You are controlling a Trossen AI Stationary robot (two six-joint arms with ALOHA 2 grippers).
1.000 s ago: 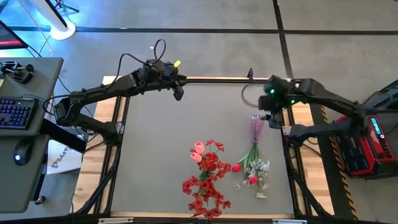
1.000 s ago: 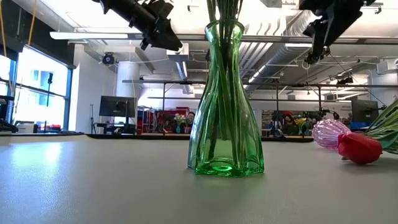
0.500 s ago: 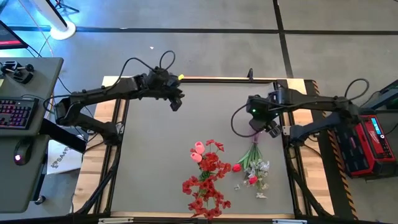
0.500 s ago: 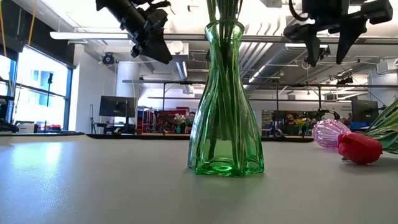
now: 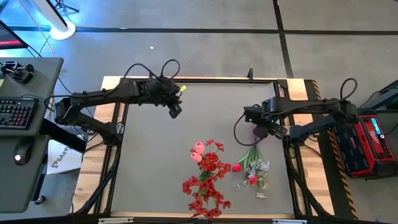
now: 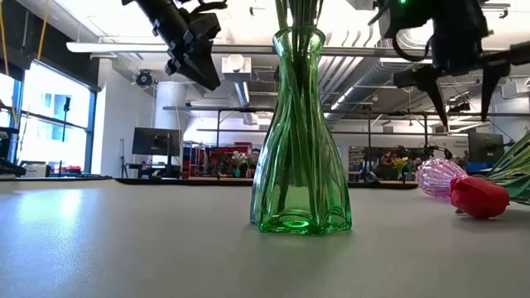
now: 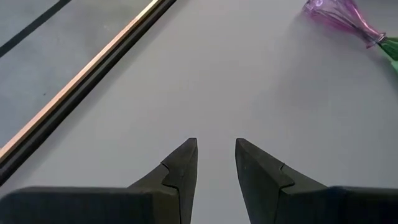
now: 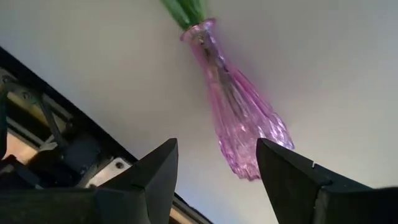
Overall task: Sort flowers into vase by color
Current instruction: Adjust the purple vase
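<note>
A green glass vase (image 6: 300, 149) stands upright near the table's near edge with green stems in it; from above, red blossoms with a pink bud (image 5: 208, 174) hide it. A pink glass vase (image 8: 239, 106) lies on its side, and a bunch of white sprays and pink buds (image 5: 255, 168) lies with its stems (image 8: 185, 9) in the vase mouth. A red bud (image 6: 478, 196) rests on the table. My right gripper (image 8: 217, 162) hangs open above the pink vase, fingers pointing down. My left gripper (image 7: 216, 155) hovers open over the bare far-left table.
The grey table top (image 5: 149, 162) lies bare on its left half. A metal rail (image 7: 81, 78) runs along the far edge near my left gripper. A desk with a keyboard (image 5: 15, 112) stands left of the table, and a red case (image 5: 367, 140) stands right of it.
My right gripper has moved a little toward the near edge and down over the pink vase, turning so that its fingers point down. My left gripper has moved a little toward the near edge and lower.
</note>
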